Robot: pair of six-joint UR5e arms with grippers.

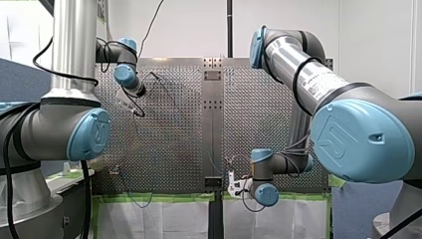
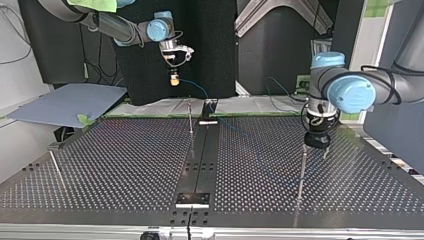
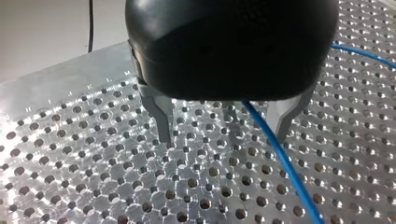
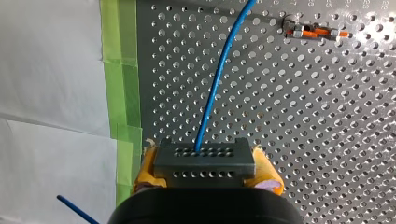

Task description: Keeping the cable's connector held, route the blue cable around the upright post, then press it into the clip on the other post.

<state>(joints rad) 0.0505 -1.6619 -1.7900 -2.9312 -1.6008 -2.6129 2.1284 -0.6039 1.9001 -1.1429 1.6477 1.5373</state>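
In the right wrist view my right gripper (image 4: 205, 167) has its yellow pads shut on a grey connector block (image 4: 204, 157). The blue cable (image 4: 217, 79) leaves the block and runs ahead over the perforated plate. In the top view this gripper (image 2: 174, 76) hangs high above the table's far edge. My left gripper (image 3: 224, 133) stands open just above the plate, and the blue cable (image 3: 280, 158) passes between its metal fingers (image 3: 163, 122) without being pinched. In the top view my left gripper (image 2: 317, 144) hovers right behind a thin upright post (image 2: 302, 167).
Another thin post (image 2: 190, 117) stands near the table's middle, and a third post (image 2: 56, 169) at the top view's left. A post with an orange clip (image 4: 317, 32) shows ahead of my right gripper. Green tape (image 4: 122, 93) marks the plate's edge. A dark central rail (image 2: 200, 160) crosses the table.
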